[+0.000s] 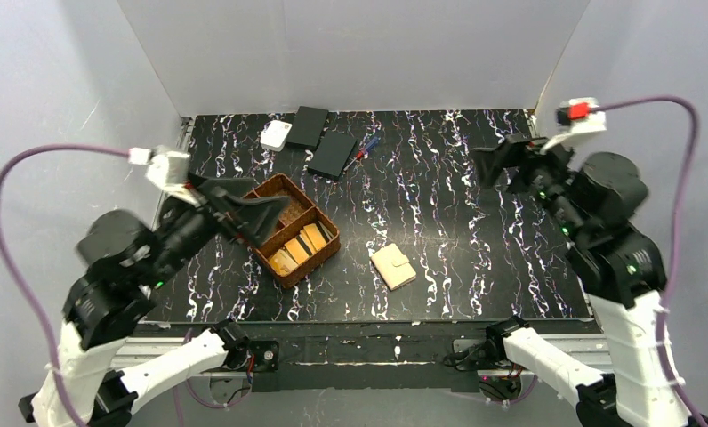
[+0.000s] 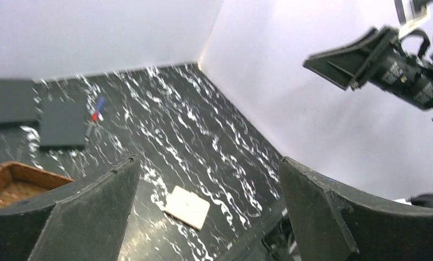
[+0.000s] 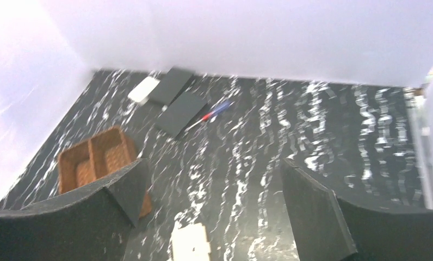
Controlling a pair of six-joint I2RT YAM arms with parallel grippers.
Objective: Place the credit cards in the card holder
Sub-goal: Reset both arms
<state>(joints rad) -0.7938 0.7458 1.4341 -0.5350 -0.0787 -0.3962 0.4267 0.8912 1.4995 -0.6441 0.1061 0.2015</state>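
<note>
Nearest me, the one tan card holder [image 1: 393,266] lies closed on the desk [image 1: 475,240]. Just left of it, one woven tray [image 1: 279,181] holds what I count as three orange-gold credit cards [image 1: 298,249] in its near compartment. My left hand [image 1: 254,213] hangs over that tray and my right hand [image 1: 500,165] over the far right, both with fingers spread and empty; at the back lie two black boxes [image 1: 333,153] and one white box [image 1: 276,135].

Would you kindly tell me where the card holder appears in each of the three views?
Top external: card holder right of centre, towards the near edge.
Left wrist: low centre.
Right wrist: at the bottom edge.
Shared landmark: woven tray, to its left in every view.
</note>
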